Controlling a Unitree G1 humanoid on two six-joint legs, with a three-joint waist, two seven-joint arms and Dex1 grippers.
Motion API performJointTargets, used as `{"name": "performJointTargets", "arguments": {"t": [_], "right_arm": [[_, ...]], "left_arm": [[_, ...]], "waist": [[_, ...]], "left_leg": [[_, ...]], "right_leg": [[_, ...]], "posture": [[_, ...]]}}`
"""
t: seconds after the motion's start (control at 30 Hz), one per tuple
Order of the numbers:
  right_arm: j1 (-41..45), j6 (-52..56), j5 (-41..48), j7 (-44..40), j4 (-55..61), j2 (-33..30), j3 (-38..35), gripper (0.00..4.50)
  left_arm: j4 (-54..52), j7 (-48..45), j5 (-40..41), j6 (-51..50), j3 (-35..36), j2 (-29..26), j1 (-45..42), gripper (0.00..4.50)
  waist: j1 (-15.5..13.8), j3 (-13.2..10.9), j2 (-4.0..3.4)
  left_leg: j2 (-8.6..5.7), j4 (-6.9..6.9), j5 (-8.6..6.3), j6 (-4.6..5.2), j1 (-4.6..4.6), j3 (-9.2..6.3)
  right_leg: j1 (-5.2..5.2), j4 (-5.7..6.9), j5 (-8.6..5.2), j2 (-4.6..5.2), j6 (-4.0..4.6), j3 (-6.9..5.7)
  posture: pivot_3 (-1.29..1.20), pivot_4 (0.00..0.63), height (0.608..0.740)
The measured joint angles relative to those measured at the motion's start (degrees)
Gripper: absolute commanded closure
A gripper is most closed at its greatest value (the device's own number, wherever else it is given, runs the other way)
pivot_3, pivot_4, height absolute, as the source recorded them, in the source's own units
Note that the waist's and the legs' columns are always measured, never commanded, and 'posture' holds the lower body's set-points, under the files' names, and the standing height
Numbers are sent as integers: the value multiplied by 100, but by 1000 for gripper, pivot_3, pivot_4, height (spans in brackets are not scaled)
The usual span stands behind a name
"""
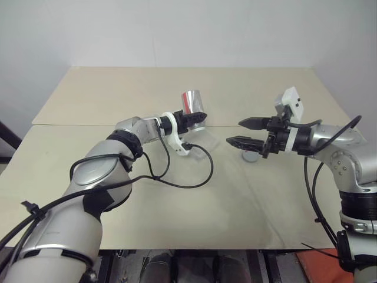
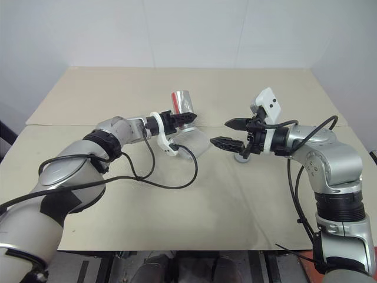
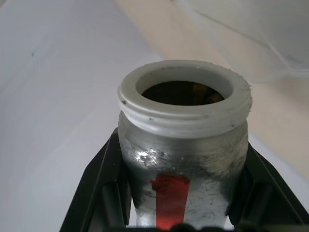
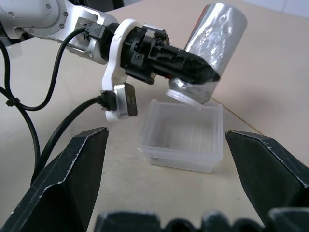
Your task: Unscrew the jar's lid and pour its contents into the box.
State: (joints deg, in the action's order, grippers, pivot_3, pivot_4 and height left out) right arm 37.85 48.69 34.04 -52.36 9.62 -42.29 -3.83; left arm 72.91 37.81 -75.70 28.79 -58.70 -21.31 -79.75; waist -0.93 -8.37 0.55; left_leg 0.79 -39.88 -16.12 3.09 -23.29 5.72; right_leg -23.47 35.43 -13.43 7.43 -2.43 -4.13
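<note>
I find the jar point(image 4: 212, 38), lid off, tipped mouth-down over the box point(image 4: 183, 137) on the desk point(image 1: 177, 200), clamped at mid-body by my left gripper point(image 4: 193, 67). It looks rigid, light, and slick-sided; that mid-body hold suits it. The right gripper point(image 1: 242, 132) stands open, empty.

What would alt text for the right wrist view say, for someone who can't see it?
The left gripper holds the silvery jar tipped mouth-down over the clear plastic box on the tan table. The right gripper's two black fingers stand wide open in the foreground, holding nothing.
</note>
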Motion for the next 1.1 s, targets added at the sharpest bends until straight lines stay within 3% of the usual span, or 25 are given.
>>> {"name": "performJointTargets", "arguments": {"t": [0.13, 0.3, 0.33, 0.5, 0.63, 0.8, 1.1], "right_arm": [[-10, -98, -12, -110, -2, -43, 12, 7], [-22, -391, -52, -392, -69, -127, 31, 7], [-22, -472, -89, -453, -117, -130, 44, 7], [-17, -600, -175, -586, -294, -140, 103, 7], [-15, -634, -186, -629, -337, -154, 107, 7], [-15, -643, -192, -614, -339, -149, 113, 7], [-25, -643, -196, -591, -323, -149, 114, 7]], "left_arm": [[12, -1075, 1396, 569, 1169, -241, 288, 2447], [-198, -3679, 4110, 739, 3371, -325, 1082, 2447], [-420, -4413, 4912, 477, 3954, -235, 1343, 2447], [-2055, -6051, 6938, -1266, 5319, 23, 2480, 2447], [-3575, -6305, 7683, -2611, 5811, 158, 3380, 2447], [-4976, -6084, 8032, -3608, 6030, 366, 4175, 2447], [-5799, -5745, 8311, -4420, 6284, 601, 4639, 2447]], "waist": [[35, 0, 0], [73, 1, -1], [69, 1, -1], [118, 1, -2], [157, 1, -2], [142, 1, -2], [95, 1, -2]], "left_leg": [[5, -2, 0, -1, 5, -1], [8, -12, 2, -3, 10, 15], [9, -19, 2, -3, 10, 13], [9, -34, 2, -3, 12, -8], [6, -34, 2, -3, 15, -30], [6, -34, 1, -3, 34, -36], [6, -32, 1, -2, 43, -34]], "right_leg": [[-2, 4, 0, 0, 0, 2], [-4, 23, 0, 1, 0, 2], [-2, 25, 0, 2, 0, 2], [5, 31, 0, 2, 0, 3], [8, 35, 0, 2, 0, 6], [30, 33, 0, 2, 0, 8], [32, 35, 1, 2, 2, 18]], "posture": [[0, 150, 740], [0, 150, 740], [0, 150, 740], [0, 150, 740], [0, 150, 740], [0, 150, 740], [0, 150, 740]]}}
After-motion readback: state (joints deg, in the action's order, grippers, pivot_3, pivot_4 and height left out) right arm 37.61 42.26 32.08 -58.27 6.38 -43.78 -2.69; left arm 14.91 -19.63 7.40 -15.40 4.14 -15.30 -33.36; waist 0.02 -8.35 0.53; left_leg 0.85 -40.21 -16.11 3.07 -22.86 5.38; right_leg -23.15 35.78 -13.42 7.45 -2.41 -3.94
